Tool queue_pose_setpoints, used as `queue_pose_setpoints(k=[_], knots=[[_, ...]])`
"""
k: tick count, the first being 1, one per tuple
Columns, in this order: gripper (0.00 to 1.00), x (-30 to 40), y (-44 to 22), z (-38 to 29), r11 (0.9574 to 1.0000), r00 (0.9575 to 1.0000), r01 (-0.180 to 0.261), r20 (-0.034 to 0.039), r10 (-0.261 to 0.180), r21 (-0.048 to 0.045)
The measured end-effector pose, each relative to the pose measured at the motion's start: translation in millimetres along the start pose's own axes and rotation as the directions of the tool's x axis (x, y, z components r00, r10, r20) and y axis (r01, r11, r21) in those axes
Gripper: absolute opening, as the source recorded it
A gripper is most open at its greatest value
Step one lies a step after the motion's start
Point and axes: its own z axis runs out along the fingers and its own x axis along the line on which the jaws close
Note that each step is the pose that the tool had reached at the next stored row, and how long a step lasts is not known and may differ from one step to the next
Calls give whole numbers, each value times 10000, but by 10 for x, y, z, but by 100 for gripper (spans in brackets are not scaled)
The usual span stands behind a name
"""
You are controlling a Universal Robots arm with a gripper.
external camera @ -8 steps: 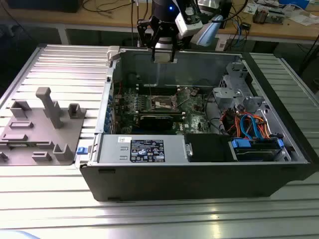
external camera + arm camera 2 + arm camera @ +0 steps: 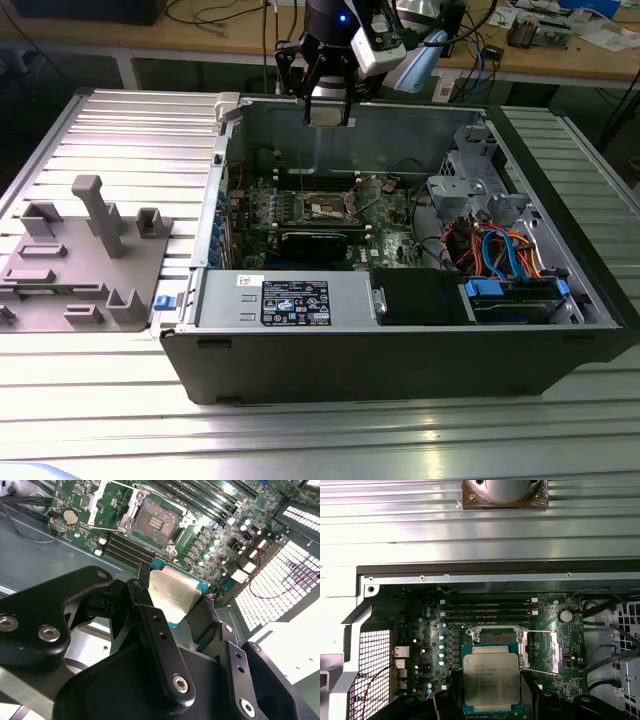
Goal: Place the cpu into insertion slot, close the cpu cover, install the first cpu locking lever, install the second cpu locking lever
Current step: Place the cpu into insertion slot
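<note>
Above the open computer case [image 2: 400, 360], claw [image 2: 328, 108] (pointing down) grips the cpu [image 2: 492, 680].

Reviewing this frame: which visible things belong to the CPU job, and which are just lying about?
Part of the job:
cpu, held in the gripper
insertion slot, uncovered and without a chip
cpu cover, swung open

Just lying about:
grey fixture tray
coin cell
blue and orange cables
power supply

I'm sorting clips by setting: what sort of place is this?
Likely a robotics or electronics lab: an open computer case on a ribbed metal table, a cable-strewn workbench behind, and the hand holds the cpu.
</note>
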Motion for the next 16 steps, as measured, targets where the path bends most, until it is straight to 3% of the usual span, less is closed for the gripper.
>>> queue_pose_setpoints(k=[16], knots=[[55,-1,-4,48,10000,10000,-1,2,1,56]])
